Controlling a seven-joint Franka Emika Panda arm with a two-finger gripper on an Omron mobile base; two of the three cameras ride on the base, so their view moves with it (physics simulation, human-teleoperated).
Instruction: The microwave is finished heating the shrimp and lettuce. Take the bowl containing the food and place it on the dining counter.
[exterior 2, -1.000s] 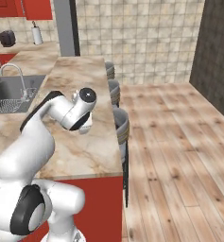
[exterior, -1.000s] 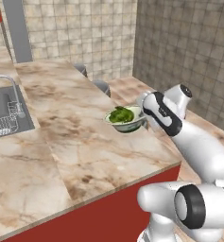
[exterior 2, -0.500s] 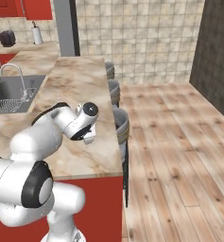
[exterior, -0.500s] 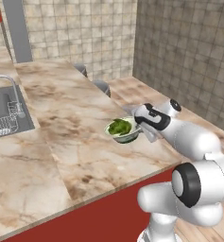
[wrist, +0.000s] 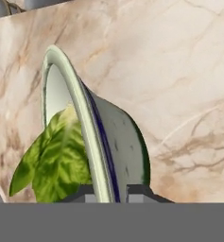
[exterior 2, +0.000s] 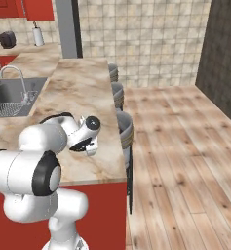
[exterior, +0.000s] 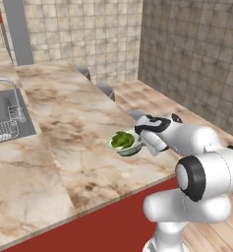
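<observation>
Step in hand: placing; the bowl (exterior: 124, 143) is still held in the air above the dining worktop (exterior: 73, 123), near its stool-side edge, and the carry goes on
End effector: the end effector (exterior: 143, 139) is clenched on the bowl's rim at the side nearest the robot; in the hand view one fingertip (wrist: 141, 192) lies on the outer wall and the other on the inside, with the rim between them
Bowl: shallow, white inside, greenish-grey outside, wide flared rim; roughly level in the left base view, edge-on in the hand view because the camera is rolled
Contents: the lettuce (wrist: 54, 158) fills the middle of the bowl as a dark-green leafy clump; the shrimp cannot be made out, being hidden or too small to tell
Next move (judgement): keep hold of the rim and carry the bowl on, so that the bowl is not dragged or tipped toward the worktop's edge
Risk (judgement): an inner finger catching the rim on withdrawal could tilt the bowl and spill the leaves
Surroundings: round grey stools (exterior 2: 124, 131) line the far edge of the worktop; a steel sink (exterior: 5, 115) lies well apart to the left
</observation>
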